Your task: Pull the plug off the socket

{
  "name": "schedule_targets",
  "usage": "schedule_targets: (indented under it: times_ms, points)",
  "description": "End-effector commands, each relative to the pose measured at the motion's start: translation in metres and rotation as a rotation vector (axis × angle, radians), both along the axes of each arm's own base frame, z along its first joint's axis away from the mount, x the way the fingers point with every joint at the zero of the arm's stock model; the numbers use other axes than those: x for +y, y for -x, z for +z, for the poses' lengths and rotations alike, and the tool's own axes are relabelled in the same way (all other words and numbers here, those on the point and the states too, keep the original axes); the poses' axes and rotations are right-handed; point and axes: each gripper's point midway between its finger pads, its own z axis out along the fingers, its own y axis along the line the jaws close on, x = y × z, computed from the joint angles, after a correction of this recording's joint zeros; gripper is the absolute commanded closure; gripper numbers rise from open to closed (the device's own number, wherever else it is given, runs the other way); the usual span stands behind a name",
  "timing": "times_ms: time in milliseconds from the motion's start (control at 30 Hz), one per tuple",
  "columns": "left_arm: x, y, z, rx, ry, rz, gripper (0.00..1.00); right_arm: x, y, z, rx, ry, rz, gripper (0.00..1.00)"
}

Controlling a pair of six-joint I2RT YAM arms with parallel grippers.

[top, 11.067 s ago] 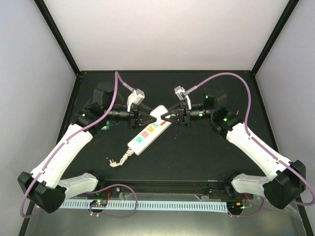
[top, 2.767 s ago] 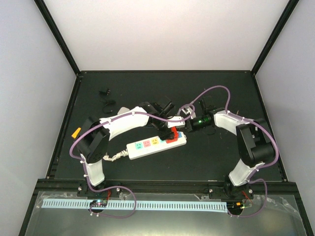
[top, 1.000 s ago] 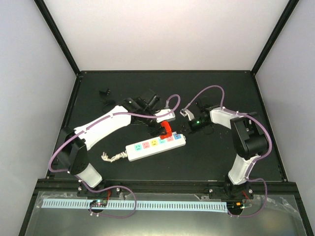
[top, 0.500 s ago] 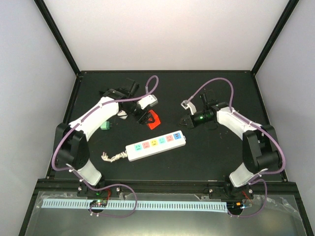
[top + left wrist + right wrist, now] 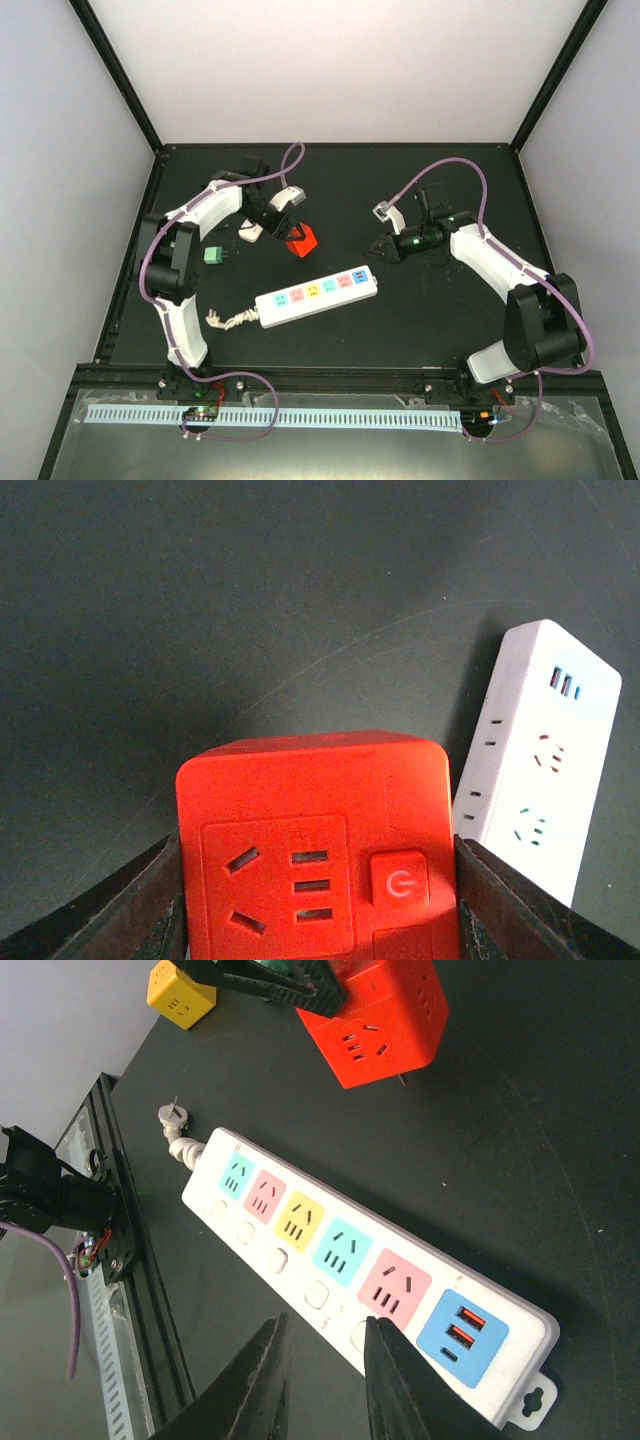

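The socket, a long white power strip (image 5: 318, 292) with coloured outlet faces, lies flat on the black table, and none of its outlets holds anything. It also shows in the right wrist view (image 5: 340, 1250). The plug is a red cube adapter (image 5: 300, 241), off the strip and behind it. My left gripper (image 5: 288, 232) is shut on the cube, which fills the left wrist view (image 5: 315, 840) between both fingers. My right gripper (image 5: 375, 246) is open and empty. It hovers above the strip's right end with its fingertips (image 5: 390, 1385) apart.
A green plug (image 5: 213, 255) lies left of the strip. A white adapter (image 5: 250, 232) lies beside the red cube and shows in the left wrist view (image 5: 535, 800). A yellow cube (image 5: 180, 993) sits further left. The strip's cord stub (image 5: 228, 320) points left.
Earlier the red plug sat in the strip's right end. My left gripper has lifted it off and carried it back and left. My right arm has drawn back to the right.
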Motion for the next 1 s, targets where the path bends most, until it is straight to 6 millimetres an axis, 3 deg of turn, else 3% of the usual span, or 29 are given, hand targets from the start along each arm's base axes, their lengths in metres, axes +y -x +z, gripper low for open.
schedule_targets:
  times_ms: [0,600,767,967]
  points:
    - [-0.008,-0.022,0.018,-0.036,0.091,0.006,0.69,-0.002,-0.001,0.003,-0.022,-0.005,-0.007,0.75]
    - [0.028,-0.050,-0.012,0.064,0.121,0.087,0.65,0.001,-0.003,-0.001,0.000,-0.015,-0.009,0.75]
    - [0.045,-0.059,-0.023,0.082,0.105,0.139,0.56,0.001,-0.004,-0.001,-0.001,-0.013,-0.010,0.74]
    - [0.065,-0.069,-0.030,0.071,0.036,0.209,0.36,0.002,-0.006,0.002,-0.009,-0.015,-0.003,0.71]
